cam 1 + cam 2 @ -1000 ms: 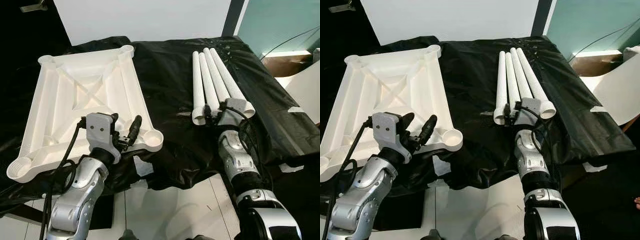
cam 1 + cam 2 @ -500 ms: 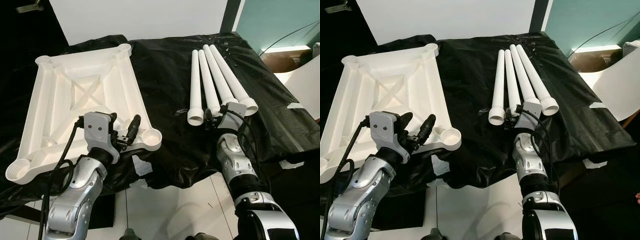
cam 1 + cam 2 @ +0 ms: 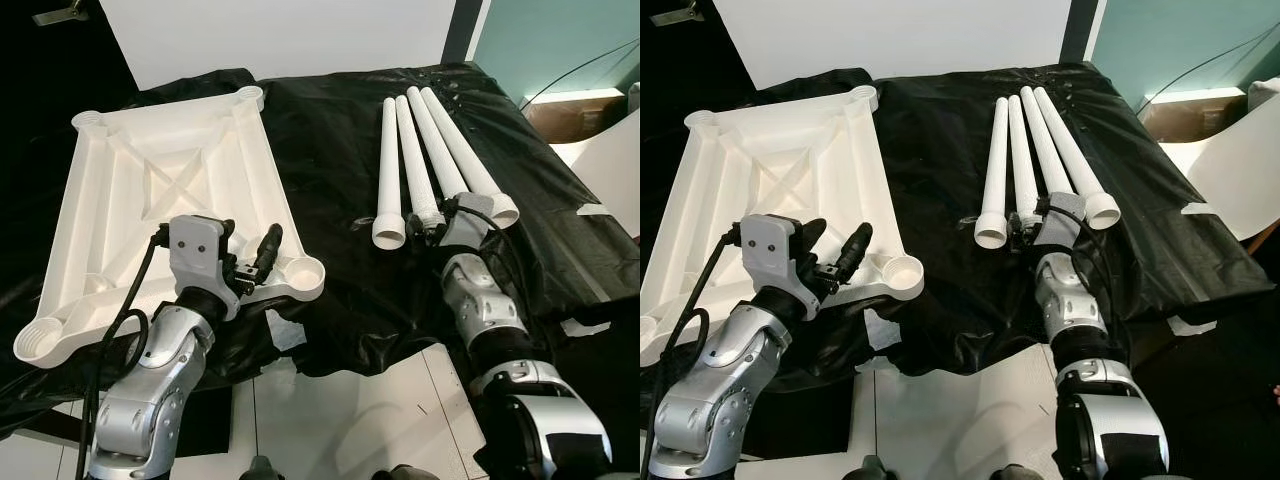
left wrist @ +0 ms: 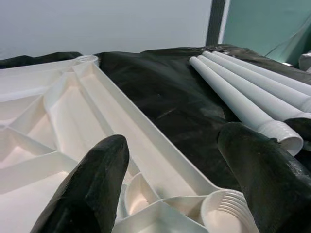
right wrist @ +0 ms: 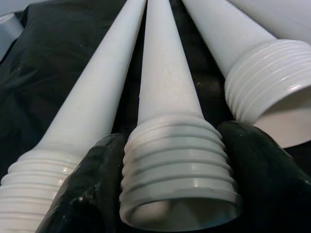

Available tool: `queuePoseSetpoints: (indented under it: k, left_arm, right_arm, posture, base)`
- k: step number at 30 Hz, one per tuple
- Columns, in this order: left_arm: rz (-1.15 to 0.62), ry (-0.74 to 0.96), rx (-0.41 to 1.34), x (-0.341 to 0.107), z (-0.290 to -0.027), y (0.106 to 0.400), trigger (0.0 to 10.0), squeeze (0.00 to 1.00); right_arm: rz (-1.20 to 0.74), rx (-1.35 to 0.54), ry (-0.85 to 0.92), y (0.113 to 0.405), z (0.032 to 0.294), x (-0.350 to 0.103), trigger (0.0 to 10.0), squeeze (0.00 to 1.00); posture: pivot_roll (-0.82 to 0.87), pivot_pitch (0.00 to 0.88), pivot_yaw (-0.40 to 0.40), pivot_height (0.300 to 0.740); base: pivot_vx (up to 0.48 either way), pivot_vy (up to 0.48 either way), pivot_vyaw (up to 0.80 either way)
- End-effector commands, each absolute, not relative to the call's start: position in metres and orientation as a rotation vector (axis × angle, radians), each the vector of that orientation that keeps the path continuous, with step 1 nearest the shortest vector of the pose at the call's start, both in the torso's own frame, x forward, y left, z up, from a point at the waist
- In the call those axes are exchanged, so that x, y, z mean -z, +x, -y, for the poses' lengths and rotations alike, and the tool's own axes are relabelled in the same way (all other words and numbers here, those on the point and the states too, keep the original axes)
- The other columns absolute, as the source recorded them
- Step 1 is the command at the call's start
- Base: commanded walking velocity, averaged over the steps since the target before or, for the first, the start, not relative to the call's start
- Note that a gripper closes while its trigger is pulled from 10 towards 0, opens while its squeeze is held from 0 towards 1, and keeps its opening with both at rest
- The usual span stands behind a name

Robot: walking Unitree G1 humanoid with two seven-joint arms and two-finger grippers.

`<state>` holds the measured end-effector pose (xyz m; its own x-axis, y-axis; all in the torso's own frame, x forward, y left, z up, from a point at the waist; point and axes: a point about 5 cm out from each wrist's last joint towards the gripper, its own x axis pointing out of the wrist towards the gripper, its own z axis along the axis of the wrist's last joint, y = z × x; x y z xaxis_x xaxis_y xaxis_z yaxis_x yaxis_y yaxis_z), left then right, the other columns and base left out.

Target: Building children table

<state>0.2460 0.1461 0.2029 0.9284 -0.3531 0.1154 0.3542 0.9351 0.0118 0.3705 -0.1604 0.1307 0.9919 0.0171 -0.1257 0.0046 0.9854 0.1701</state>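
Here the right gripper (image 5: 177,194) reaches forward from a silver forearm stretched straight out over the black sheet (image 3: 330,150), its wrist nearly level, and its two black fingers (image 5: 85,189) stand on either side of the threaded end of a white table leg (image 5: 170,121). The threaded collar sits squarely between the jaws, both pads lying against or very near its ribs, but the jaws are still open on either side of that leg. Just beside the jaws on one side lies the threaded end of another leg (image 5: 43,165), and on the other side a wider threaded mouth of a third leg (image 5: 272,92); a fourth leg (image 3: 468,160) lies at the outer edge of the bundle, all four running away from the gripper in a close fan. The left gripper (image 4: 180,179) is held up on a bent elbow, forearm rising from below and wrist tilted forward, with its jaws spread wide and holding nothing. Between and just below those open fingers (image 4: 92,184) lies the near corner of the upturned white tabletop (image 3: 170,190), with a threaded round socket (image 4: 226,211) close to one fingertip. No writing or brand mark is readable on any part.
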Motion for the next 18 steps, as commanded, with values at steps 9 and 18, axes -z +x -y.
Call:
queuePoseSetpoints:
  k: [9,18]
  left_arm:
    - [0.139,-0.006,0.293,-0.207,-0.148,0.247,10.0,0.0]
    - [0.154,0.002,0.268,-0.21,-0.151,0.25,10.0,0.0]
  right_arm:
    - [-0.408,-0.066,0.146,0.368,0.167,-0.097,9.8,0.0]
    - [-0.475,-0.076,0.158,0.37,0.172,-0.097,0.0,0.0]
  posture:
    - [0.18,0.099,-0.038,0.74]
    - [0.18,0.084,-0.062,0.74]
  base:
    - [0.0,0.0,0.0]
    - [0.0,0.0,0.0]
